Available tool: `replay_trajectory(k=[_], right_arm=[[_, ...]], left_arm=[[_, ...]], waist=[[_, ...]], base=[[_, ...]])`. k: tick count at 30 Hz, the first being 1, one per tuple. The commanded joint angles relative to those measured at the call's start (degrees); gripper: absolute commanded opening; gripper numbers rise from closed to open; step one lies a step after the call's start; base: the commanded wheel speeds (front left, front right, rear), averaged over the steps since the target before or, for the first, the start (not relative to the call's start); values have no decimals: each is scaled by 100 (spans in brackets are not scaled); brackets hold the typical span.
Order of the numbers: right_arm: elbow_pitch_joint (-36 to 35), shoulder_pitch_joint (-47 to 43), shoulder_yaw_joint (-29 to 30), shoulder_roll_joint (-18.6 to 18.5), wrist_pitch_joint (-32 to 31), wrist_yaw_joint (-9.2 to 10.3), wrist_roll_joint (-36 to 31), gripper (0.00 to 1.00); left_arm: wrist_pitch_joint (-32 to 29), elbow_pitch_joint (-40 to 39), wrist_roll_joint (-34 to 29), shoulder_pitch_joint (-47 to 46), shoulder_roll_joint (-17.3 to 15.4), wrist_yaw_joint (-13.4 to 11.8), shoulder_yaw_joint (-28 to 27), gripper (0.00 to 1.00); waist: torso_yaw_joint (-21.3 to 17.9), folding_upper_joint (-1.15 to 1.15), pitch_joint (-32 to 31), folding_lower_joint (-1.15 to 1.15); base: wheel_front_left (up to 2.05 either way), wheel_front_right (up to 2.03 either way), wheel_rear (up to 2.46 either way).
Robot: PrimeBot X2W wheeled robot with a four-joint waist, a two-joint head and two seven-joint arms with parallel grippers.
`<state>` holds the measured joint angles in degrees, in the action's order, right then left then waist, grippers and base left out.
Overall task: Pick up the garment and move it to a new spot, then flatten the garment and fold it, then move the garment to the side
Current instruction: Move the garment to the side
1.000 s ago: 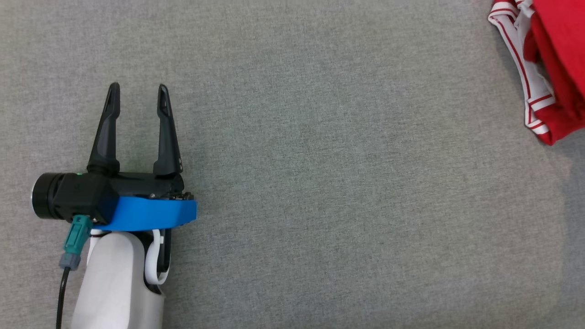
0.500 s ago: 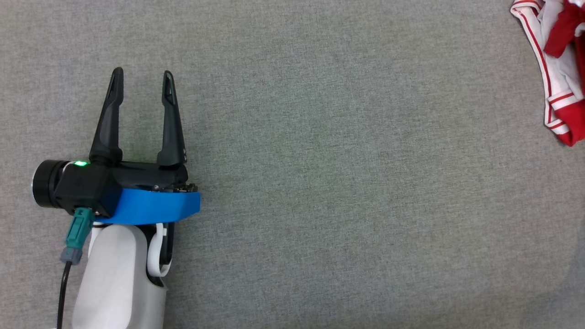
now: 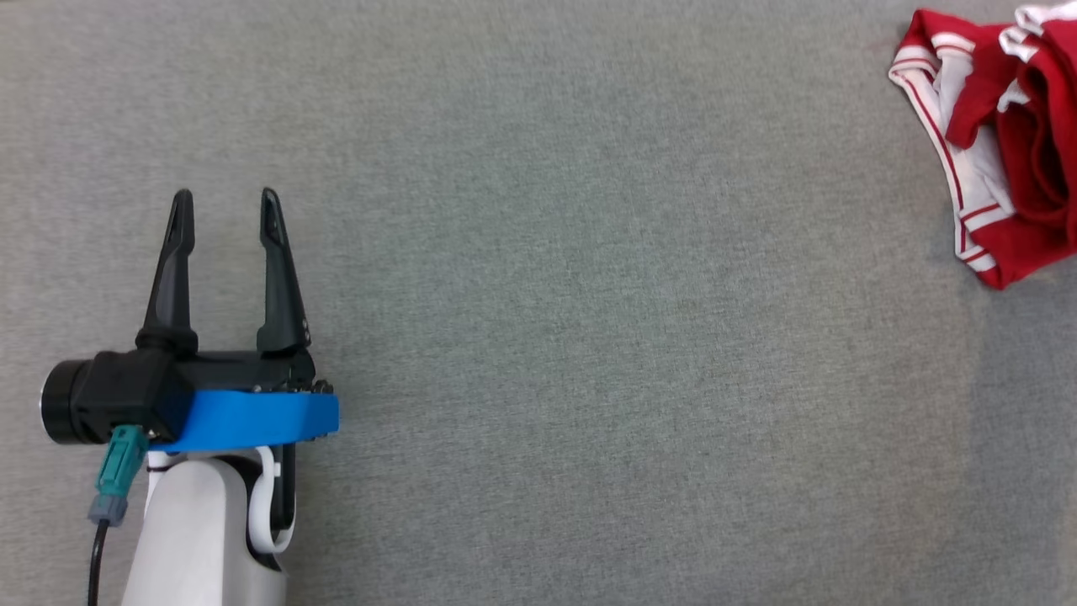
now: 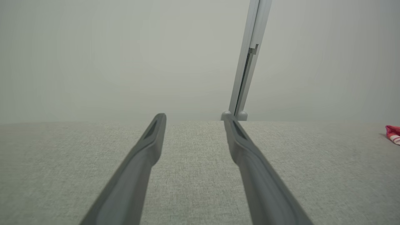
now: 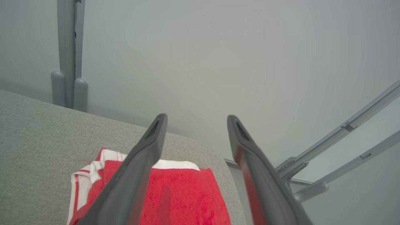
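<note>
The garment [image 3: 1001,151] is a red top with white striped trim, lying bunched at the far right of the grey table [image 3: 589,295]. A sliver of the garment [image 4: 393,133] shows at the right edge of the left wrist view. In the right wrist view the garment [image 5: 184,193] lies below my right gripper [image 5: 197,120], whose fingers stand apart and hold nothing. My left gripper [image 3: 223,206] hovers open over the bare cloth at the lower left, far from the garment.
The grey fabric table top spreads wide between my left gripper and the garment. Its rounded corner [image 5: 229,178] ends just past the garment, with grey frame bars [image 5: 340,150] beyond. An upright grey post [image 4: 247,62] stands at the table's far edge.
The head view has shifted, so the left gripper sits lower in it. The garment has dropped into a looser bunch at the right, showing more folds than before.
</note>
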<state>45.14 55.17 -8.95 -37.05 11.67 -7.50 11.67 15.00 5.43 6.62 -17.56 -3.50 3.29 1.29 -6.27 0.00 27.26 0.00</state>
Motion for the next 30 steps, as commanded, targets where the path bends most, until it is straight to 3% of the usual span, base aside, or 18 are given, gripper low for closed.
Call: replay_trajectory(k=[1, 16, 24, 30], right_arm=[[-96, -45, 12, 146, 82, 1, 37, 100], [-1076, -1253, -375, 1910, 341, 1, 328, 100], [-1632, -2317, -319, 2295, 351, 0, 410, 100], [-2228, -3262, 178, 2584, 338, 0, 374, 100]], left_arm=[[26, -5, 45, 93, -19, -24, -23, 100], [25, 289, 215, 738, 24, -56, -170, 100], [25, 533, 277, 1058, 37, -72, -185, 100], [25, 644, 353, 1217, 44, -75, -151, 100]], waist=[[4, 0, -114, 0], [539, 0, -1116, 0], [531, 0, -1625, 0], [559, 0, -1928, 0]], base=[[0, 0, 0], [0, 0, 0], [0, 0, 0], [0, 0, 0]])
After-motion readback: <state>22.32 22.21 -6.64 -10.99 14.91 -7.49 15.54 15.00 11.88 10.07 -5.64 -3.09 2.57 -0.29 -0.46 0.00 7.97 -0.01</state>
